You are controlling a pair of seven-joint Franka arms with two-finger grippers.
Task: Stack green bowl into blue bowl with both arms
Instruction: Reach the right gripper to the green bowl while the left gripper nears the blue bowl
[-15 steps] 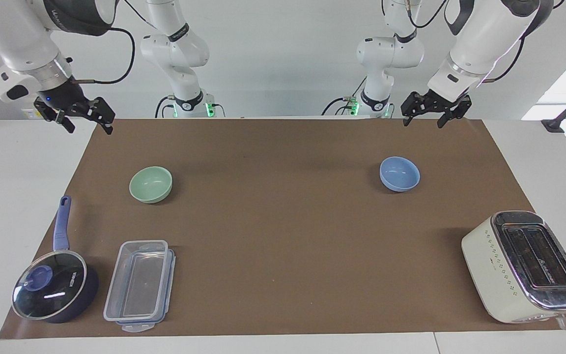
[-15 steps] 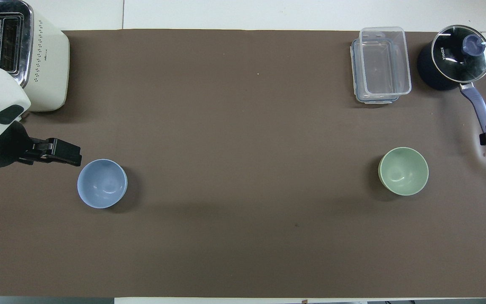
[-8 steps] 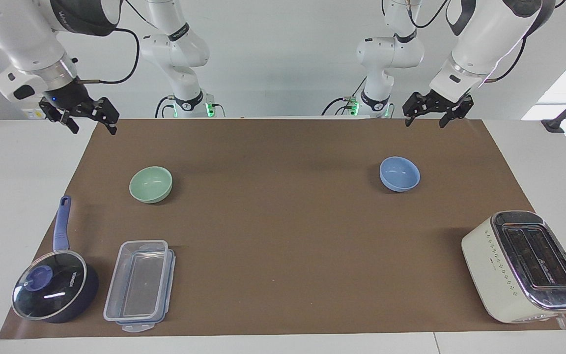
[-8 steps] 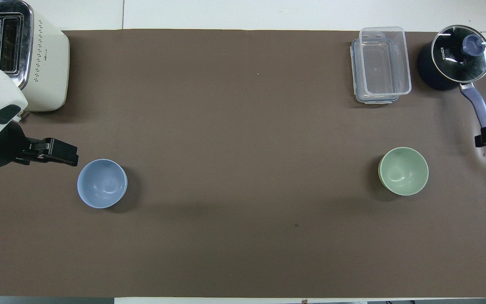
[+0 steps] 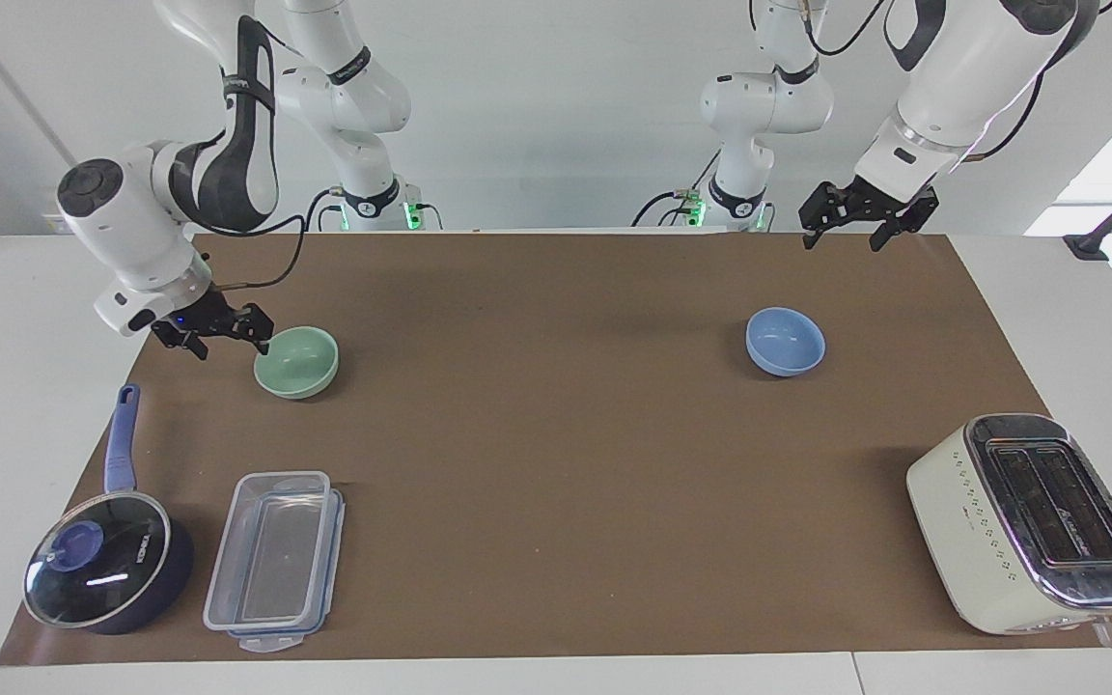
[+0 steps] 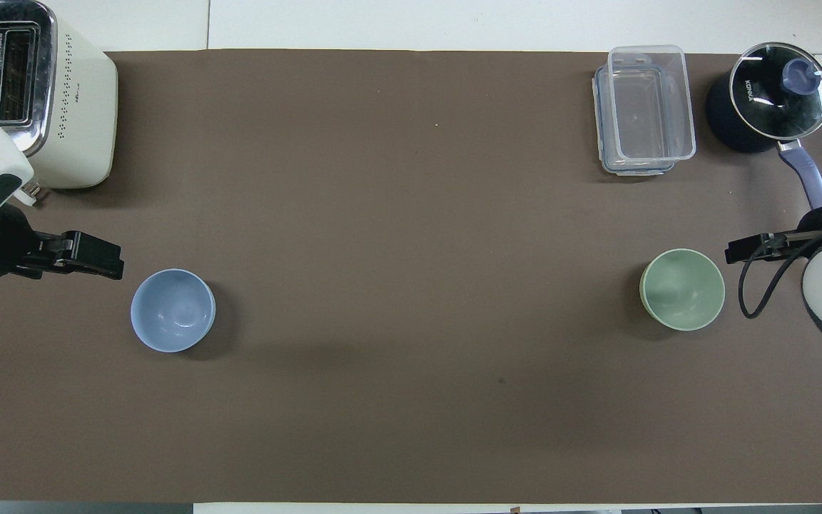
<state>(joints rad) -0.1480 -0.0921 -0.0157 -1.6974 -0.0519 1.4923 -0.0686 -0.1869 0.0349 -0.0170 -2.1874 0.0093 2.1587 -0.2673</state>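
The pale green bowl (image 5: 296,359) stands upright on the brown mat toward the right arm's end; it also shows in the overhead view (image 6: 682,289). The light blue bowl (image 5: 785,340) stands upright toward the left arm's end, and in the overhead view (image 6: 173,310). Both bowls are empty. My right gripper (image 5: 224,337) is open and low, close beside the green bowl's rim on its outer side; it also shows in the overhead view (image 6: 738,251). I cannot tell if it touches the bowl. My left gripper (image 5: 846,227) (image 6: 113,260) is open, empty and raised over the mat, apart from the blue bowl.
A cream toaster (image 5: 1029,521) stands at the left arm's end, farther from the robots than the blue bowl. A clear lidded container (image 5: 271,560) and a dark blue saucepan with a glass lid (image 5: 107,569) stand farther from the robots than the green bowl.
My right arm has swung down from high at the table's edge to just beside the green bowl. My left gripper has drifted slightly away from the blue bowl. Both bowls are unmoved.
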